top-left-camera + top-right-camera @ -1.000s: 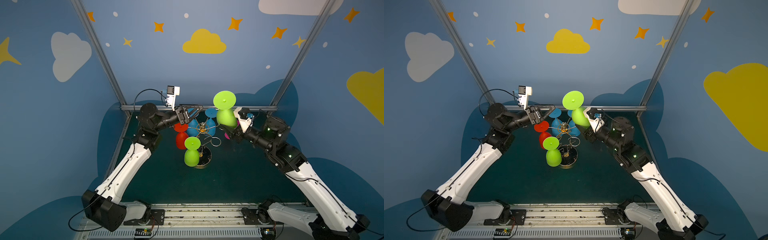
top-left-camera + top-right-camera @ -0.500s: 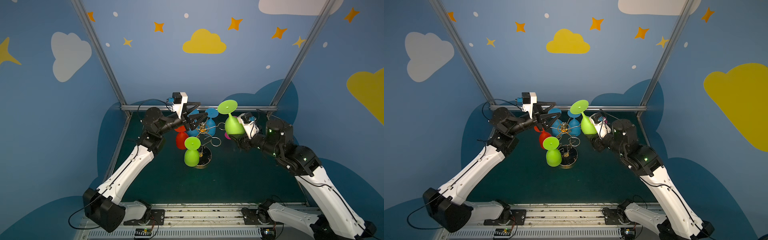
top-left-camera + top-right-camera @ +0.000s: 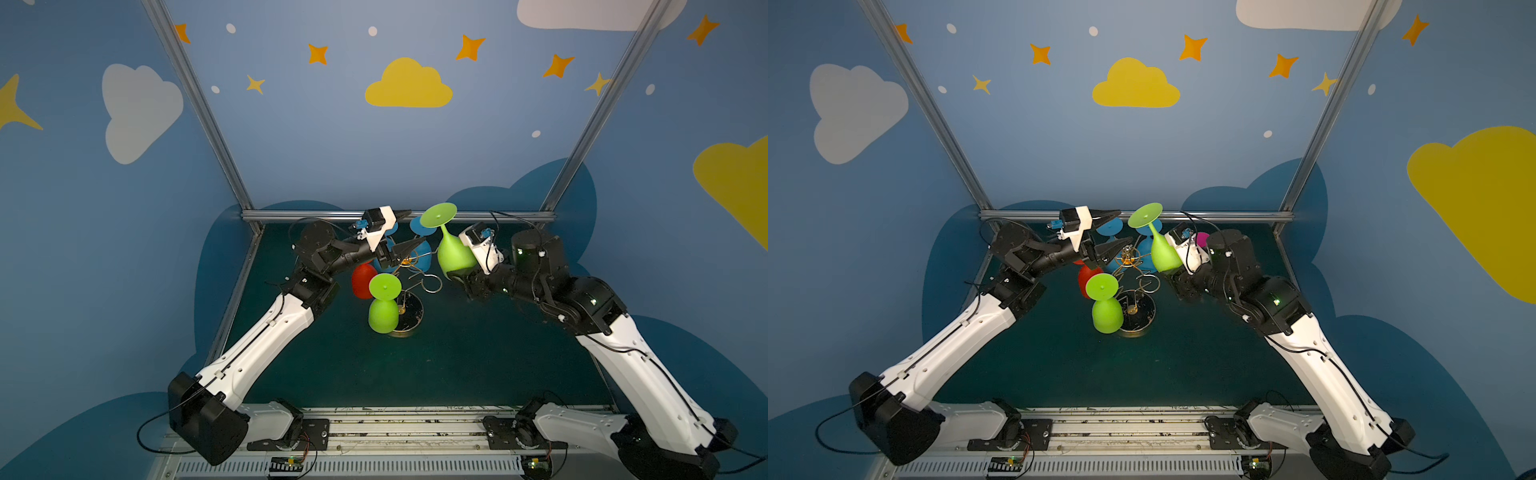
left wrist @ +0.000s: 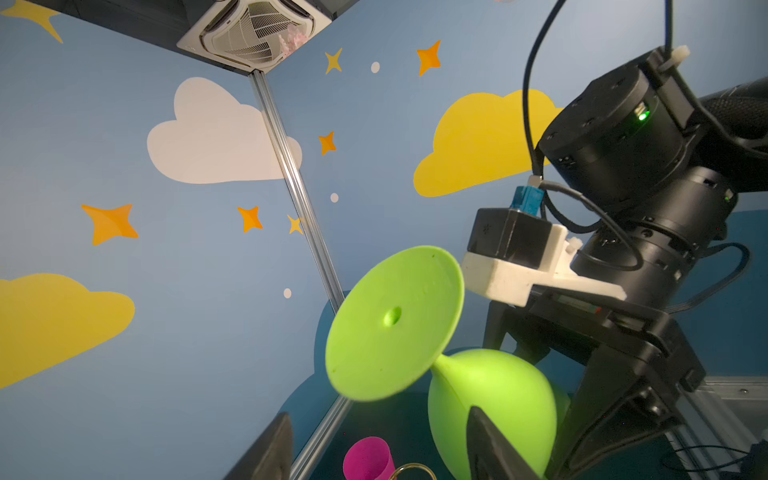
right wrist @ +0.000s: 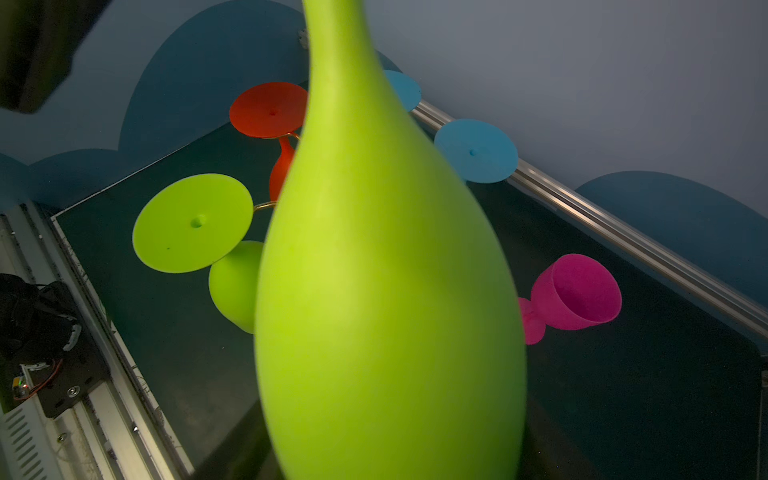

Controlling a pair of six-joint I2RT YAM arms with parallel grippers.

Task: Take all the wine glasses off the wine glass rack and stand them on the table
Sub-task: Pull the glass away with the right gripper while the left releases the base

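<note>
My right gripper (image 3: 462,272) (image 3: 1177,271) is shut on the bowl of a green wine glass (image 3: 455,255) (image 3: 1165,255) (image 4: 490,399) (image 5: 386,291). The glass is tilted, foot uppermost, and hangs clear to the right of the gold wine glass rack (image 3: 415,276) (image 3: 1127,259). In the right wrist view the bowl fills the middle and hides the fingers. My left gripper (image 3: 414,228) (image 3: 1124,227) (image 4: 379,413) is open above the rack's top, pointing at the held glass with a small gap to its stem.
On the rack hang a second green glass (image 3: 384,305) (image 5: 193,222), a red glass (image 3: 363,280) (image 5: 268,110) and blue glasses (image 3: 420,253) (image 5: 476,151). A pink glass (image 3: 1202,239) (image 5: 575,293) stands on the dark mat behind the right arm. A metal rail (image 3: 316,215) runs along the back.
The right gripper has brought the green glass down, tilting it. The left gripper has swung right over the rack's top towards the glass.
</note>
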